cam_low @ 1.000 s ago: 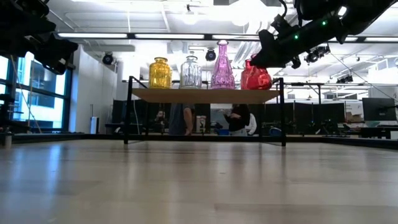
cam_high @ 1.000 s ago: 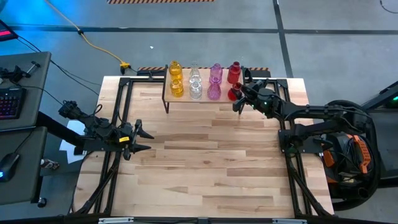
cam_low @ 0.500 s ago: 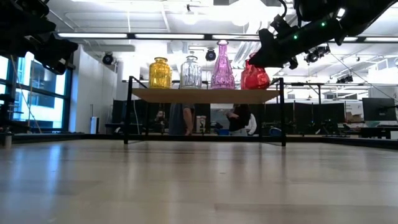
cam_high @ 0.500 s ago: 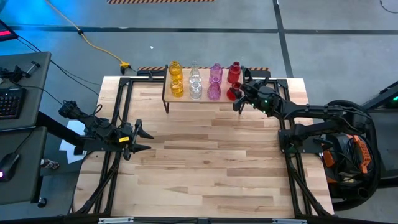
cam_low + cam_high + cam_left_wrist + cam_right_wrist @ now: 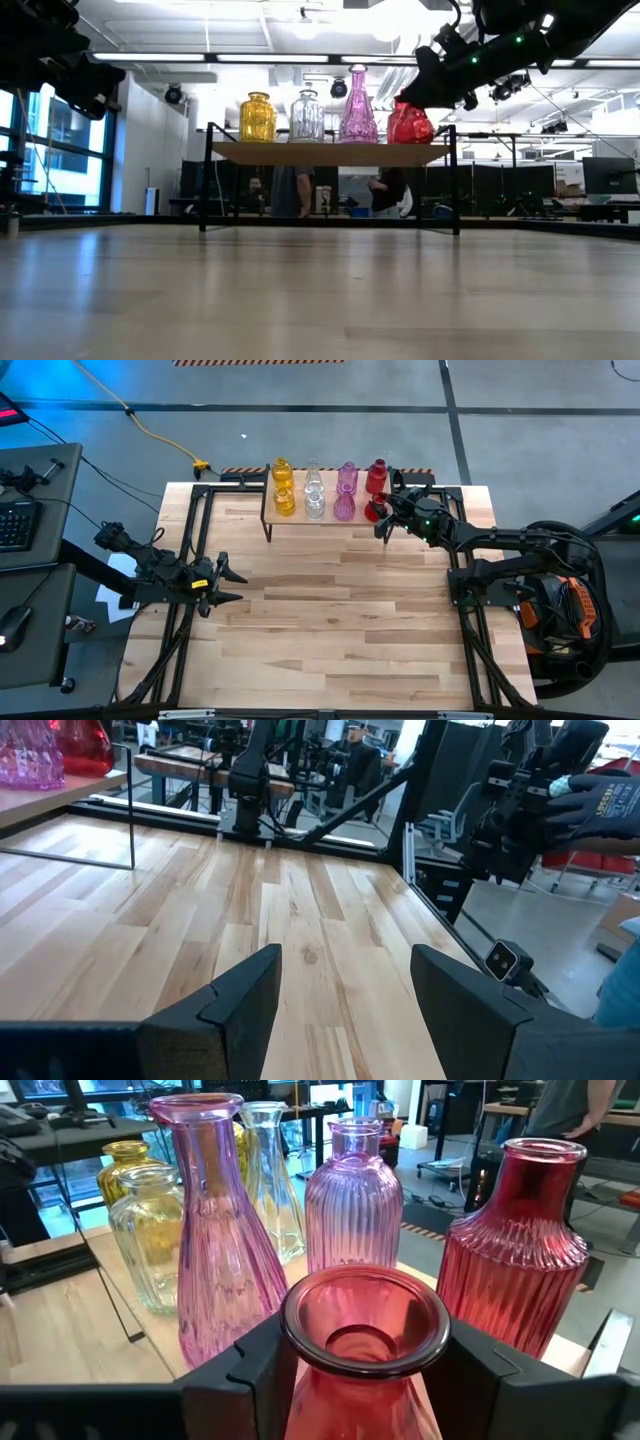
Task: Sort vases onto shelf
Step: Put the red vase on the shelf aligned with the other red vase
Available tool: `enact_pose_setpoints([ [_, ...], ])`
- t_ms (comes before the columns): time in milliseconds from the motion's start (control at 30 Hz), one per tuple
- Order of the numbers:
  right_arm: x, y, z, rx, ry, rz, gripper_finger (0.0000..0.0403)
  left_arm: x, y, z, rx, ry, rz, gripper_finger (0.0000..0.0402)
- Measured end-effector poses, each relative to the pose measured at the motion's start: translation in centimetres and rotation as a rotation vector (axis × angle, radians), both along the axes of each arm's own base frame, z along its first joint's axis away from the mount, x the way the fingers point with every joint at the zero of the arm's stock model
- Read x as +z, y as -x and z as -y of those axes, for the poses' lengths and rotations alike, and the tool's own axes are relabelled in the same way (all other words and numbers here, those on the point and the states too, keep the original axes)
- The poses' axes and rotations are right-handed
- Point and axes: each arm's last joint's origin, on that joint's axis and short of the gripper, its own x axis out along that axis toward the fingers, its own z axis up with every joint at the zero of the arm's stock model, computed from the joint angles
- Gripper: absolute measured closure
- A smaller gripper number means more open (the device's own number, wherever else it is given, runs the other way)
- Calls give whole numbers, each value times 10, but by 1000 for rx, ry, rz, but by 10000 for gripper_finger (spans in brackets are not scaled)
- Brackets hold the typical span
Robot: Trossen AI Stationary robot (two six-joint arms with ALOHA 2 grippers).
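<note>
The small wood shelf (image 5: 320, 524) stands at the table's far edge. On it stand two yellow vases (image 5: 283, 500), two clear vases (image 5: 314, 506), two pink vases (image 5: 344, 508) and one red ribbed vase (image 5: 376, 477), all on their bases. My right gripper (image 5: 384, 513) is at the shelf's right end, open around the second red vase (image 5: 362, 1330). In the low view that red vase (image 5: 410, 123) sits upright beside the pink vase (image 5: 357, 105). My left gripper (image 5: 236, 582) waits open over the table's left side, touching nothing. My right gripper is open around the red vase's neck just under the rim (image 5: 300, 1355), one finger (image 5: 245, 1375) on each side. The fingers come from the table's right, slanting down. The vase is upright, its base (image 5: 410, 141) at the shelf board's top; whether it rests there I cannot tell.
The shelf's thin black legs (image 5: 207, 180) stand on the tabletop (image 5: 330, 620), which spreads wide in front of the shelf. The far red vase (image 5: 512, 1250) and the tall pink vase (image 5: 205, 1230) stand close around the one between my right gripper's fingers. People and equipment show beyond the table.
My right gripper has hardly moved, and the red vase is still at the shelf's right end. The gripper has opened around it.
</note>
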Motion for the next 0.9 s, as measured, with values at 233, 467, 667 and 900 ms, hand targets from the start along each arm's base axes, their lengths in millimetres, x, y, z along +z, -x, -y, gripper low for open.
enact_pose_setpoints([
  [233,2,0,0,3,19,6,219,0,0,0,0,0,0,187],
  [467,5,-1,0,5,44,25,203,0,0,0,0,0,0,187],
  [667,4,-1,0,5,41,19,194,0,0,0,0,0,0,187],
  [900,5,0,0,-1,43,21,193,0,0,0,0,0,0,187],
])
